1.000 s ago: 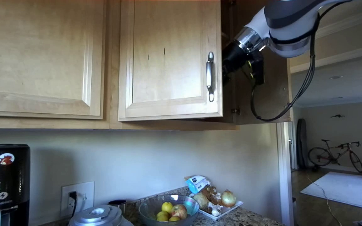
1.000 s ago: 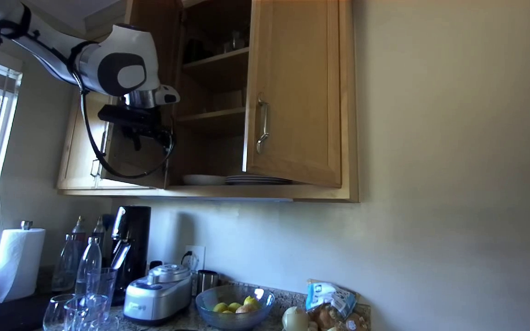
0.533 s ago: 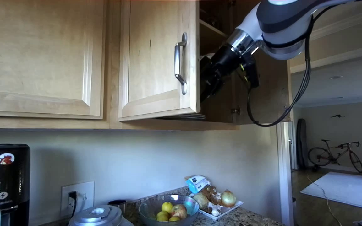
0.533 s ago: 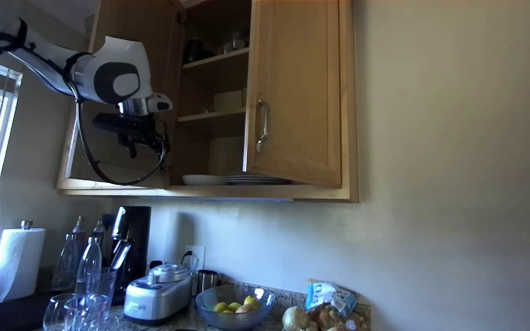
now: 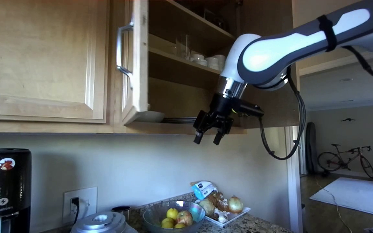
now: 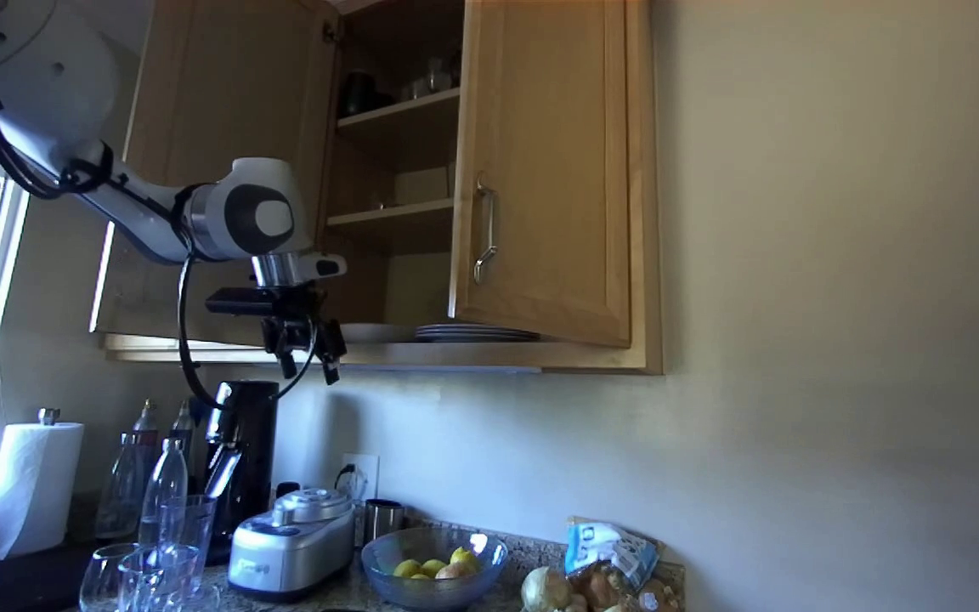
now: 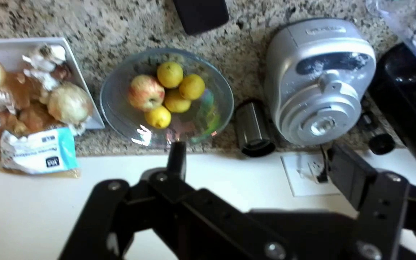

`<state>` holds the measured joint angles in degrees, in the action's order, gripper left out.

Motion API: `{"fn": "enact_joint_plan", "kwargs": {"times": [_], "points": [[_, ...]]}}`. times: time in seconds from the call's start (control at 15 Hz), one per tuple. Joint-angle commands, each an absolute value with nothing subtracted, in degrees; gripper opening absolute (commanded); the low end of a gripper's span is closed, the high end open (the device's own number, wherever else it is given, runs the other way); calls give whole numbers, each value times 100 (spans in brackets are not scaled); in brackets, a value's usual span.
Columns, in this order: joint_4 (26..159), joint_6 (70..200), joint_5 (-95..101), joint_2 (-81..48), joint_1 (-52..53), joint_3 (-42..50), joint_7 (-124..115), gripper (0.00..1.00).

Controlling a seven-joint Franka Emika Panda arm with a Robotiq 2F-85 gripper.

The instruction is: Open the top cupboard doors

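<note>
Left door (image 5: 140, 55): nearest in an exterior view, tall, long axis vertical. Swung well out from the cupboard (image 5: 176, 128); free edge points almost straight at the camera, slim handle (image 5: 119, 48) upright on its outer face.

Right door (image 6: 549, 161): long axis vertical as well, also swung outward, free edge angled away from the cupboard.

Gripper (image 5: 208, 141): in front of the cupboard's opening, between left door and right door, apart from both. Fingers (image 7: 176, 160) spread well apart, clear in the wrist view; tips down, and in both exterior views lower than the cupboard's bottom edge.

Arm (image 5: 280, 48): slants down from upper right in an exterior view, bent near its end so the gripper hangs nearly upright with a slight tilt.

Beyond the gripper, inside: stacked plates (image 5: 181, 120) at the cupboard's bottom, white cups (image 5: 212, 62) one level higher.

Below, in the wrist view: speckled counter (image 7: 99, 21), glass bowl (image 7: 121, 115) holding an apple (image 7: 146, 92) and yellow fruit (image 7: 170, 74), silver appliance (image 7: 323, 72) to the right, metal cylinder (image 7: 253, 124) between.

Farthest: bicycle (image 5: 344, 163), side-on.
</note>
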<state>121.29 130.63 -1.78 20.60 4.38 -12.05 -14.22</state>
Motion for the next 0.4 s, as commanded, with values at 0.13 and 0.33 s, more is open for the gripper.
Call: {"fn": "enact_joint_plan", "kwargs": {"times": [0.13,0.33], "points": [[11888,11658,-69,1908,357,-1126,-2146,100],[11943,11868,-121,1854,437,-1089,-1961,100]]}}
